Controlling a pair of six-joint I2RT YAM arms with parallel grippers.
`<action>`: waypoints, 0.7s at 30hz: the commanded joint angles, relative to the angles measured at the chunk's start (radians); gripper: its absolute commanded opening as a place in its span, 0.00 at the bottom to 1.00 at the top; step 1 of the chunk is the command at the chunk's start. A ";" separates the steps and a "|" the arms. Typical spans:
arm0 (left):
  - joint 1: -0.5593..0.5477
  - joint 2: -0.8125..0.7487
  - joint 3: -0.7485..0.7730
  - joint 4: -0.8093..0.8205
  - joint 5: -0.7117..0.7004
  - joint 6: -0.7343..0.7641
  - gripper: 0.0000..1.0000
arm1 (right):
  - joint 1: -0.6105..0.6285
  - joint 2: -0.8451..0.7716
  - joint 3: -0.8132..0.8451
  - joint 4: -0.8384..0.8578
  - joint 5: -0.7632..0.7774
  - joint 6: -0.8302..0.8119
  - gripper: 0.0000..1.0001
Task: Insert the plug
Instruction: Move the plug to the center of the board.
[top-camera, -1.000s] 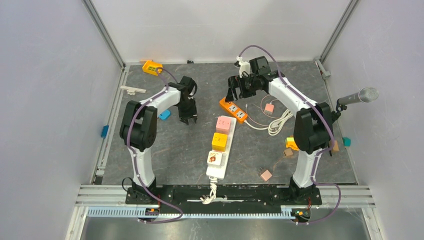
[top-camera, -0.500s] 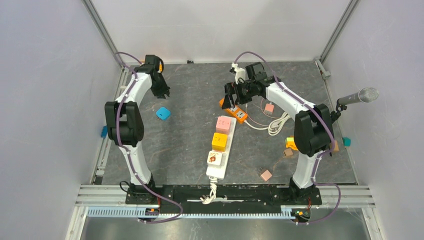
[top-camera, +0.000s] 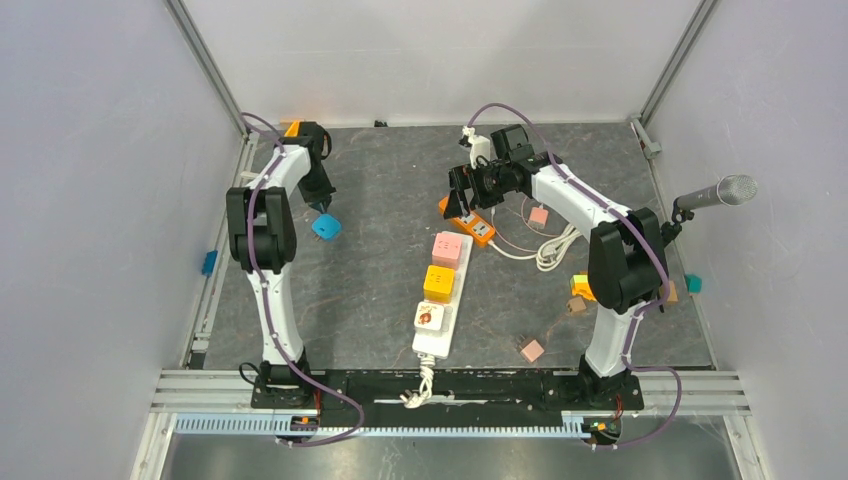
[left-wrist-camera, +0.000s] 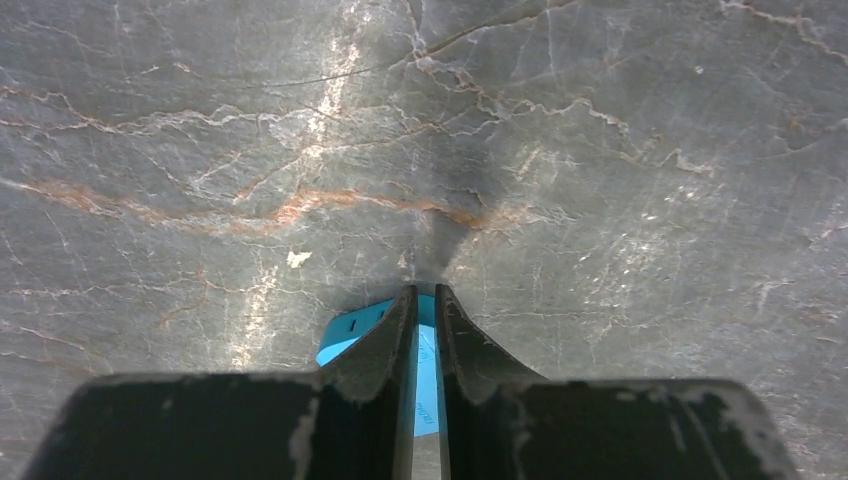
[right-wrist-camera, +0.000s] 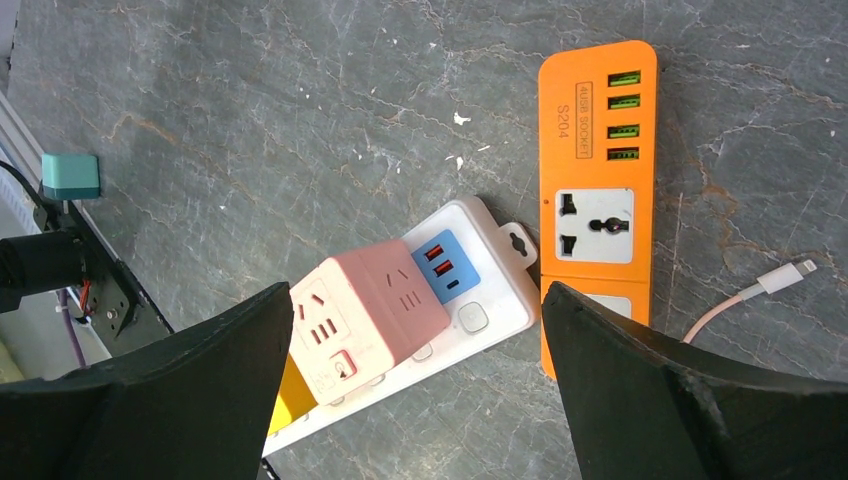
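A blue plug (top-camera: 324, 227) lies on the grey table at the left. My left gripper (top-camera: 320, 204) hangs just behind and over it, jaws shut to a thin slit. In the left wrist view the gripper (left-wrist-camera: 424, 291) points at the table and the blue plug (left-wrist-camera: 350, 336) shows beneath and between the fingers; I cannot tell whether they touch it. A white power strip (top-camera: 433, 335) carries a pink cube socket (top-camera: 447, 248) and a yellow one (top-camera: 439, 283). My right gripper (top-camera: 463, 196) stands wide open over the orange socket strip, holding nothing.
An orange socket strip (top-camera: 468, 220) (right-wrist-camera: 598, 190) lies beside the white strip's far end. A pink charger (top-camera: 538, 215) and a coiled white cable (top-camera: 558, 248) sit to the right. A microphone (top-camera: 715, 193) reaches in from the right wall. Small blocks (top-camera: 532, 350) lie at the near right.
My left arm swung from the table's middle to the back left, then came down over the blue plug while its jaws shut. The right gripper shifted slightly and stayed open.
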 joint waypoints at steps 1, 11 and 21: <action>0.007 -0.028 0.024 0.001 -0.037 0.054 0.17 | -0.001 -0.031 0.030 0.005 -0.019 -0.023 0.98; 0.004 -0.019 -0.044 -0.060 -0.075 0.045 0.13 | 0.000 -0.014 0.053 -0.004 -0.025 -0.028 0.98; -0.147 -0.134 -0.278 0.029 0.061 0.041 0.11 | 0.013 -0.011 0.063 -0.003 -0.058 -0.051 0.98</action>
